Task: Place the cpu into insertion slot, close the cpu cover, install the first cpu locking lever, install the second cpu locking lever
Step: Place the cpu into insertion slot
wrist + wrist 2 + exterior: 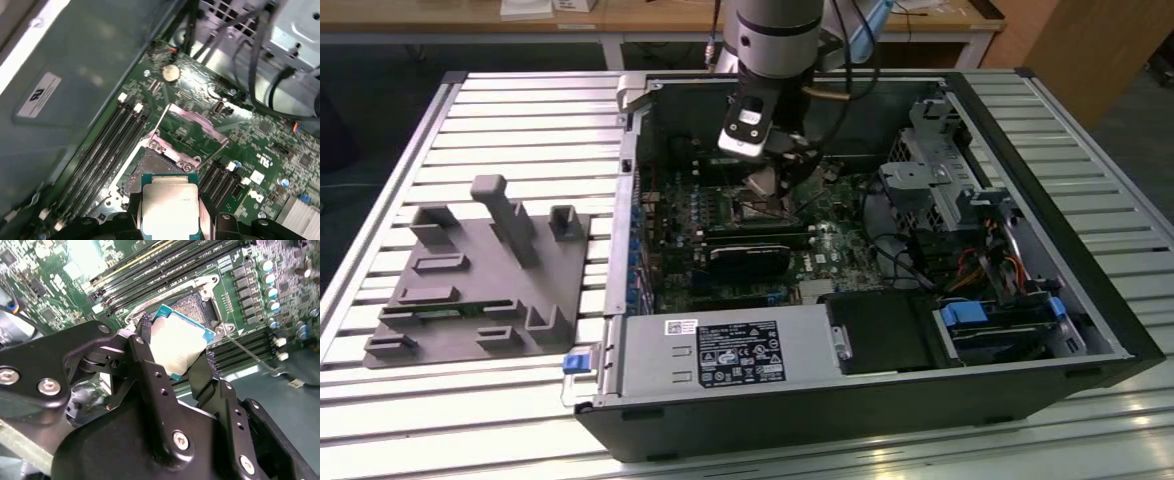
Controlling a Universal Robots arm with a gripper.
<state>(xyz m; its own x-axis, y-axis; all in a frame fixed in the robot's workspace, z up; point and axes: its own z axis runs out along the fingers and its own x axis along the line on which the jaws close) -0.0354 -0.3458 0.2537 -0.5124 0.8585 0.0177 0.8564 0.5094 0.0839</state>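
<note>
**Chip in the pinch, hanging over the socket**

You have the cpu point(177, 342) clamped edge-on: the gripper point(175, 342) is narrowed to the chip's width, with one of the black fingers point(147, 360) on each of two opposite sides and the silvery face bare between them. That looks the right hold. I'd judge this part light, rigid and thin, but unforgiving. The smooth metal lid could slip under a weak squeeze, and its underside and the socket contacts would not tolerate scraping or a skewed drop. Take it by the side edges only.

In the exterior view, read from the middle of the open computer case point(1107, 330), the gripper sits at about ten o'clock, low over the green board point(260, 130). In both wrist views the chip hangs just above the insertion slot point(197, 307), overlapping one side of it. It is not seated, since dark socket floor shows beyond it.

The cpu cover point(200, 119) is swung up and open on the far side of the slot. A thin locking lever point(250, 352) lies loose beside it, not latched.
</note>
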